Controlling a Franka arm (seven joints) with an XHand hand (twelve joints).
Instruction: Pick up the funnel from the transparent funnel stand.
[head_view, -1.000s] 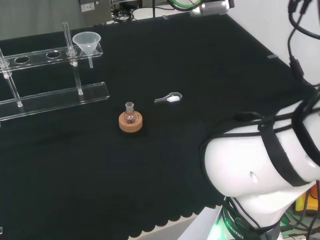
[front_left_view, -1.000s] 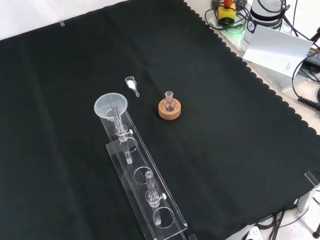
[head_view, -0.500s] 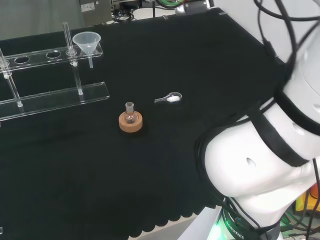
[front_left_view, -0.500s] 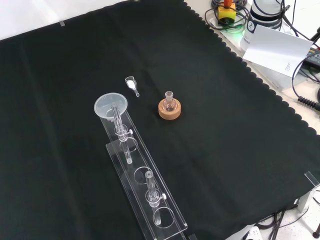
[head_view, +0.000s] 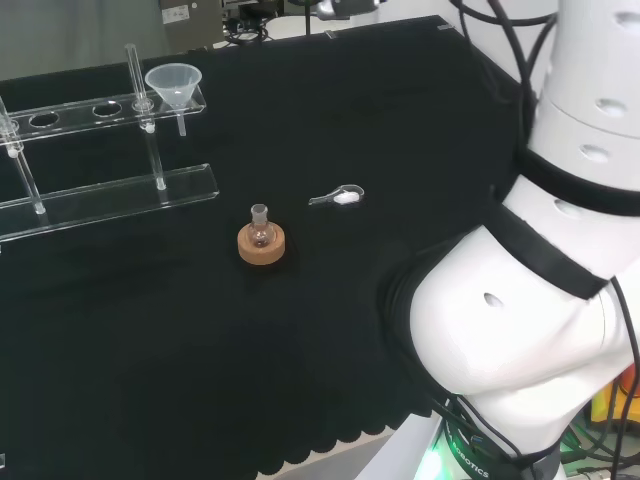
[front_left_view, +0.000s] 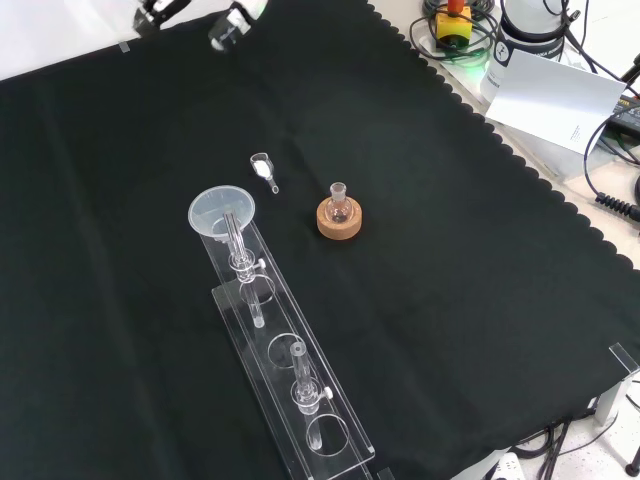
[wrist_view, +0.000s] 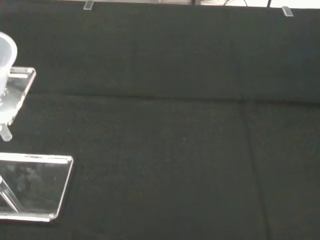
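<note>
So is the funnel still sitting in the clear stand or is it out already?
In. The funnel sits upright in the end hole of the clear stand, its stem hanging below the top shelf.

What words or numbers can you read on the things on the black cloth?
None can be read on the ware.
Funnel: clear, no print.
Transparent funnel stand: clear, no print.
Small flask on its cork ring: no label.
White card beside the cloth: faint marks, too small to read.

Layout on the cloth, head view

The funnel (head_view: 174, 82) sits in the funnel stand's (head_view: 110, 190) right end (far left); the flask (head_view: 260, 226) on its cork ring (head_view: 261, 245) stands nearer, the spoon (head_view: 338, 196) right of it.
</note>
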